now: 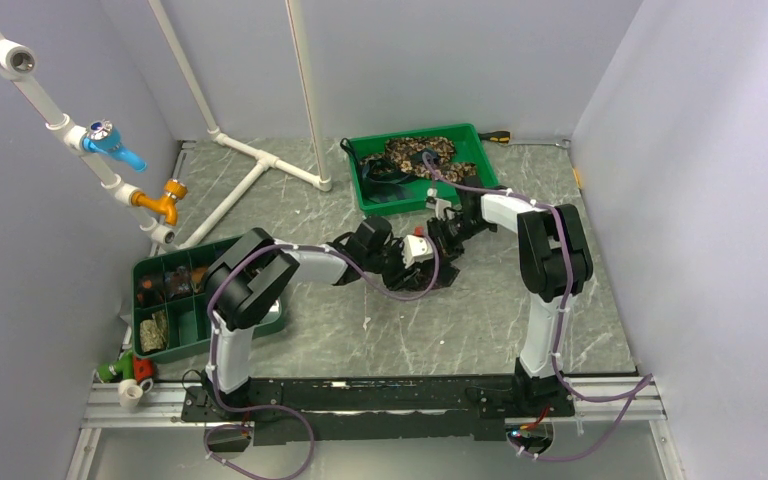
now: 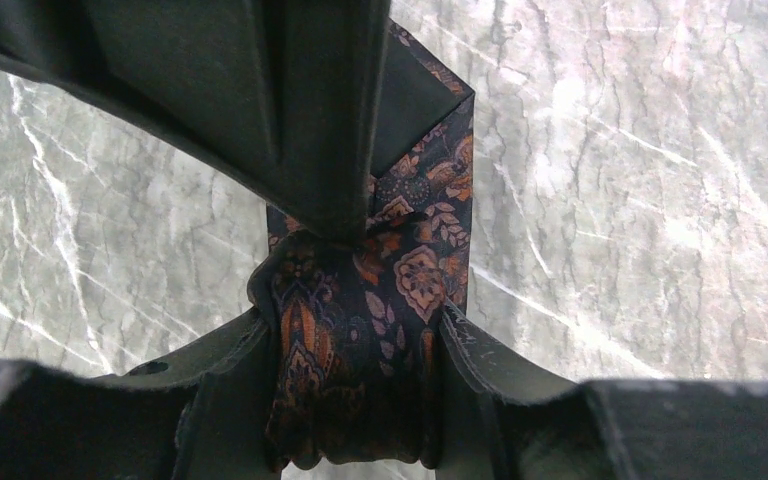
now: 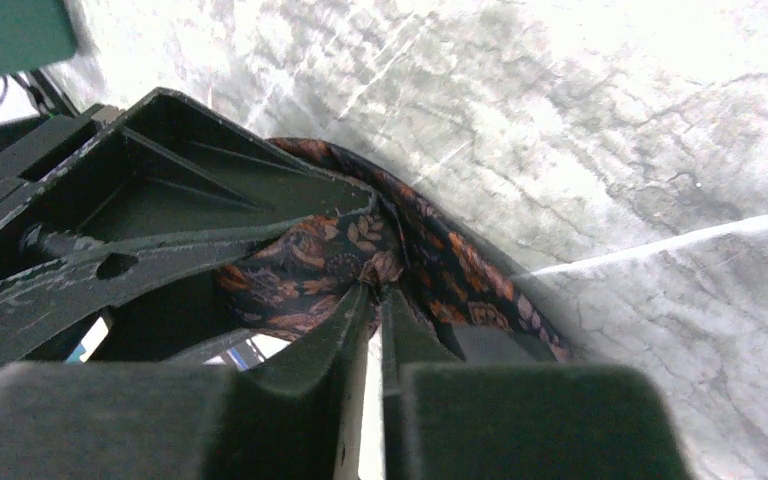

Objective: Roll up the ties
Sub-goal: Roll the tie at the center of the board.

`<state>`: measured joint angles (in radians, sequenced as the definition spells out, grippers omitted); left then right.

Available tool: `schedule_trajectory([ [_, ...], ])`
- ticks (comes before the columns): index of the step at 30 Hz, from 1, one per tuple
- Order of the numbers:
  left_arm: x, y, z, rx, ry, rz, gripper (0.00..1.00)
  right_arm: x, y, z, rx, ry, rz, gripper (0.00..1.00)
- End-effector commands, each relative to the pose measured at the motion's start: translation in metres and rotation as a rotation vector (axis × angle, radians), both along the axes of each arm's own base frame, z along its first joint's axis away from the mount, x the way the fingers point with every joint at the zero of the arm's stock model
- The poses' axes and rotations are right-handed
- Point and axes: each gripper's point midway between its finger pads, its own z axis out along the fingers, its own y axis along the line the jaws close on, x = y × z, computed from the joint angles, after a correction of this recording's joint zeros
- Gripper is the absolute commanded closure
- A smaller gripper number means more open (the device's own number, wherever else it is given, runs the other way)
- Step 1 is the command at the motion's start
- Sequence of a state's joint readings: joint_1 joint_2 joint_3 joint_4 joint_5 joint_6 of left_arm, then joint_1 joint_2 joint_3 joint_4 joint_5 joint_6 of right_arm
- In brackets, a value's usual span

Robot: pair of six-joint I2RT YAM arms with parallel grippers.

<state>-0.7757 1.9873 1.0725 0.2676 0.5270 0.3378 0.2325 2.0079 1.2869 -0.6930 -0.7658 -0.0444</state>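
Note:
A dark tie [image 2: 400,290] with an orange floral pattern lies partly rolled on the marble table in the middle. My left gripper [image 2: 355,320] is shut on the rolled part, one finger on each side. My right gripper [image 3: 377,290] is pinched shut on a fold of the same tie [image 3: 460,270], facing the left gripper's fingers [image 3: 160,200]. In the top view both grippers, left [image 1: 400,262] and right [image 1: 438,240], meet at mid-table and hide most of the tie. More ties [image 1: 415,155] lie heaped in the back green tray [image 1: 460,135].
A green compartment bin [image 1: 200,330] at the left holds rolled ties. White PVC pipes [image 1: 260,160] lie across the back left. A screwdriver [image 1: 495,137] rests behind the back tray. Pipe fittings and taps [image 1: 130,380] sit at the near left corner.

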Motion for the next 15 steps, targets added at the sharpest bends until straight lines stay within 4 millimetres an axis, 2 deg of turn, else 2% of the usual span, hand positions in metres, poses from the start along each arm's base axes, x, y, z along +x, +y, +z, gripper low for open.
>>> schedule_trajectory([
  [1,-0.048,0.052,-0.066,0.257,0.142,0.021,0.74,0.004,-0.005,0.026,0.012,-0.046,0.047,0.8],
  [5,-0.052,0.059,-0.074,0.294,0.147,0.009,0.76,-0.009,-0.002,0.046,0.073,-0.005,0.056,0.56],
  [8,-0.052,0.058,-0.075,0.3,0.135,0.002,0.75,-0.02,0.004,0.051,0.134,0.035,0.044,0.44],
  [10,-0.05,0.056,-0.074,0.299,0.128,-0.001,0.74,-0.024,0.008,0.049,0.163,0.066,0.021,0.41],
  [15,-0.047,0.051,-0.074,0.293,0.123,-0.006,0.73,-0.015,0.016,0.039,0.185,0.069,0.001,0.41],
])
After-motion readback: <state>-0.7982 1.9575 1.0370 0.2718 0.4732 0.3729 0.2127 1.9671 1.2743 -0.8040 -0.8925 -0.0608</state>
